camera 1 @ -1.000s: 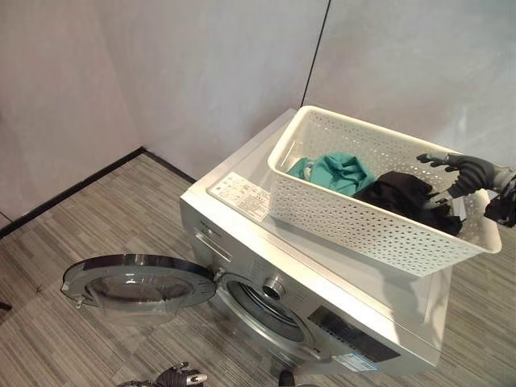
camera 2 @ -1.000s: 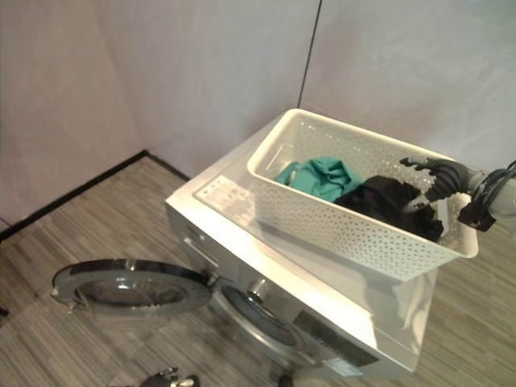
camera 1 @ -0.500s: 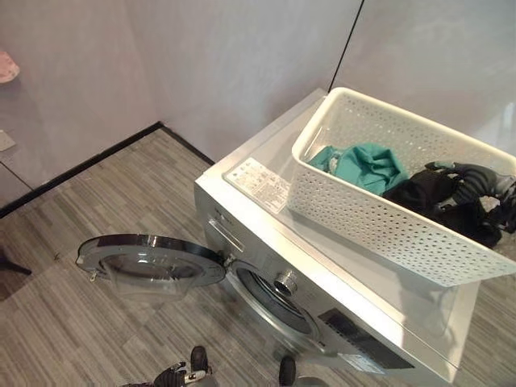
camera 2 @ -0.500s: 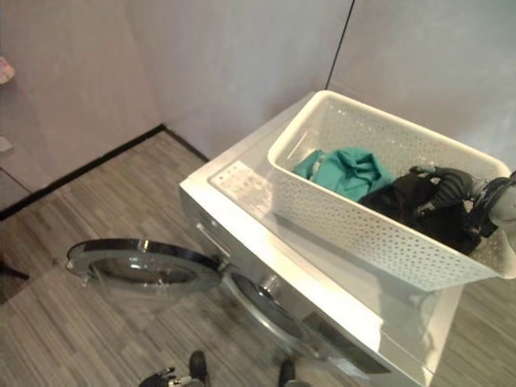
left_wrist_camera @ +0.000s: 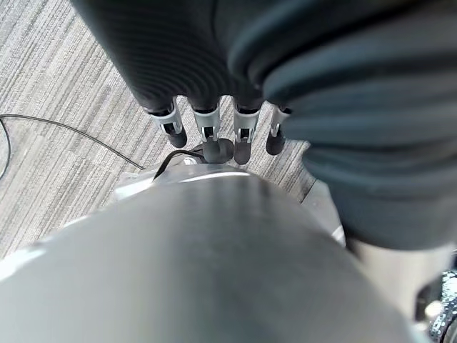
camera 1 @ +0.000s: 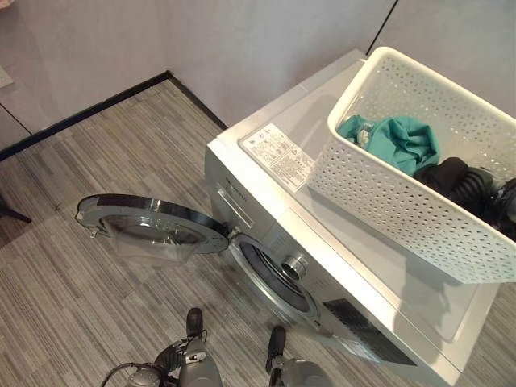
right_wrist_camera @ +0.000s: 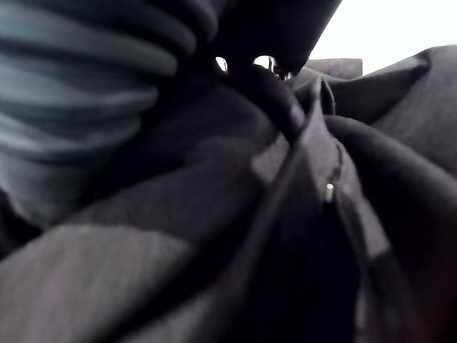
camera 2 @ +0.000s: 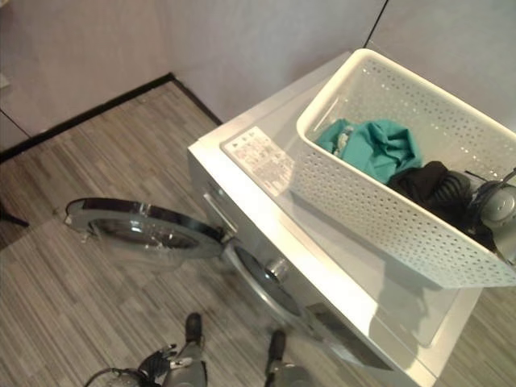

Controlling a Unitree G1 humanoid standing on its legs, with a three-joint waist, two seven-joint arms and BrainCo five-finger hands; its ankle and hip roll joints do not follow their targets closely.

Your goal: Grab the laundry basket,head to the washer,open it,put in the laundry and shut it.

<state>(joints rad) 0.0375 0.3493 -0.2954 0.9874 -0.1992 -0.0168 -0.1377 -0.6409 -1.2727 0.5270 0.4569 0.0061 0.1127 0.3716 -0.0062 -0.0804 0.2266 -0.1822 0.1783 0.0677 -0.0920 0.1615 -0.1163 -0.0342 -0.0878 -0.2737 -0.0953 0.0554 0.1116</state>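
White perforated laundry basket (camera 1: 403, 193) atop washer (camera 1: 339, 266), door (camera 1: 153, 230) open | right hand (camera 2: 463, 193) buried in black garment (camera 2: 427, 181), grip apparently hidden | left hand (left_wrist_camera: 214, 128) fingers straight, empty

washer (camera 1: 339, 266) door (camera 1: 149, 230) swung wide, drum mouth (camera 1: 274, 278) unobstructed, floor (camera 1: 72, 306) beside

Laundry basket (camera 1: 387, 189) atop washer (camera 1: 339, 266)

A laundry corner of a bare, staged-looking room: a silver front-loading washer (camera 1: 322, 266) with its round door (camera 1: 149, 230) swung open stands on grey striped plank flooring (camera 1: 72, 201) against plain pale wall panels (camera 1: 242, 40) with a dark skirting (camera 1: 81, 113).
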